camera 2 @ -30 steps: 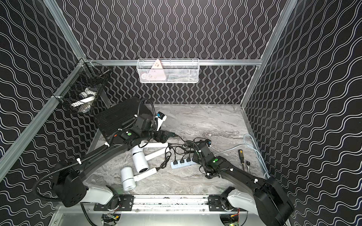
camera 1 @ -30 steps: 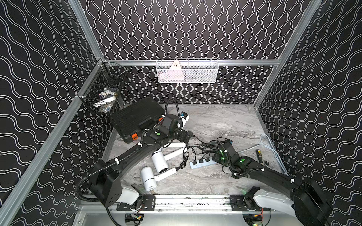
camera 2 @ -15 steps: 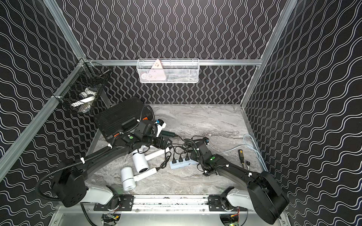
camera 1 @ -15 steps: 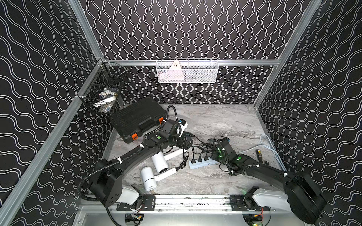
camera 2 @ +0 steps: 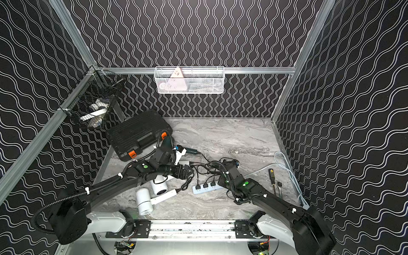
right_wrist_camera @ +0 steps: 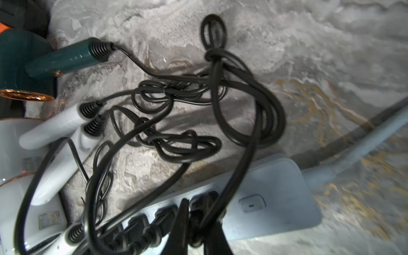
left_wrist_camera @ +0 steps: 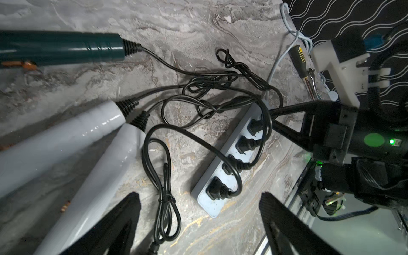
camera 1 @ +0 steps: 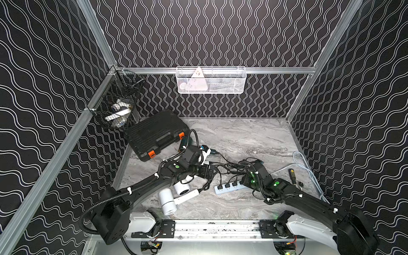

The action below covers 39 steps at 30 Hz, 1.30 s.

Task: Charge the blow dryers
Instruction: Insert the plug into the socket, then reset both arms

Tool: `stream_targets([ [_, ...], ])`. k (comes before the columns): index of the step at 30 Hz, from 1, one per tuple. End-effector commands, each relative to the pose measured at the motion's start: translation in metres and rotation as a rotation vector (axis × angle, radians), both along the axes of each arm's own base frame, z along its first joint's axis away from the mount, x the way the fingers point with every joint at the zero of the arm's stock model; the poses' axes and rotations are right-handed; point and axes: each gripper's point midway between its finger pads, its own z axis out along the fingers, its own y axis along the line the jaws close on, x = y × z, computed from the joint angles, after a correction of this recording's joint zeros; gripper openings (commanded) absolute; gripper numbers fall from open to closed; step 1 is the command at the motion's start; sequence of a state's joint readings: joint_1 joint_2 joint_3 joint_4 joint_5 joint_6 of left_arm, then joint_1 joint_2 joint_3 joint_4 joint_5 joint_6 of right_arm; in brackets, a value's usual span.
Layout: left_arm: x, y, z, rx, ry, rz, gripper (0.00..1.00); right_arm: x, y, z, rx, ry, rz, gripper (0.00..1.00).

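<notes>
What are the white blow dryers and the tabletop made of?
White blow dryers: likely glossy plastic; sharp light streaks run along the handles. Tabletop: grey, veined like marble, dull sheen; real stone or a printed laminate, cannot tell.

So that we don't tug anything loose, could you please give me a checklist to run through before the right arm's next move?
1. Power strip sockets filled: ok, four plugs sit in it.
2. Right tool released: not ok, it is shut on the end plug beside the switch.
3. End plug fully seated: cannot tell.
4. Left tool free: ok, open and empty.
5. Cords clear of the right tool: not ok, one loop drapes against its fingers.
6. Strip switched on: cannot tell.
</notes>
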<state>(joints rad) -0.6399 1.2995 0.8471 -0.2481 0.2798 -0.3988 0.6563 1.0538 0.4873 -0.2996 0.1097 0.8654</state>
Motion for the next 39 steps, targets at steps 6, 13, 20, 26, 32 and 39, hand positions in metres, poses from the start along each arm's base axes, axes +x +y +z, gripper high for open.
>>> stream_targets([
  [6, -0.015, -0.014, -0.001, -0.024, 0.006, -0.003, 0.89, -0.040, -0.034, -0.003, -0.150, 0.221, -0.004, 0.45],
  [13, -0.022, -0.013, 0.019, -0.036, -0.041, -0.003, 0.89, -0.002, -0.044, 0.054, -0.211, 0.075, -0.014, 0.67],
  [20, -0.024, 0.013, 0.036, 0.011, -0.096, 0.040, 0.93, 0.032, -0.090, 0.088, -0.263, -0.050, -0.181, 0.87],
  [26, 0.005, 0.058, 0.053, -0.071, -0.099, 0.179, 0.99, 0.055, -0.127, 0.102, -0.445, -0.190, -0.246, 1.00],
  [32, 0.050, 0.114, 0.074, -0.103, -0.172, 0.403, 0.99, 0.081, -0.157, 0.117, -0.763, -0.434, -0.245, 1.00],
  [39, 0.087, 0.174, 0.072, 0.093, -0.232, 0.663, 0.99, 0.098, -0.150, 0.105, -0.678, -0.773, -0.215, 1.00],
])
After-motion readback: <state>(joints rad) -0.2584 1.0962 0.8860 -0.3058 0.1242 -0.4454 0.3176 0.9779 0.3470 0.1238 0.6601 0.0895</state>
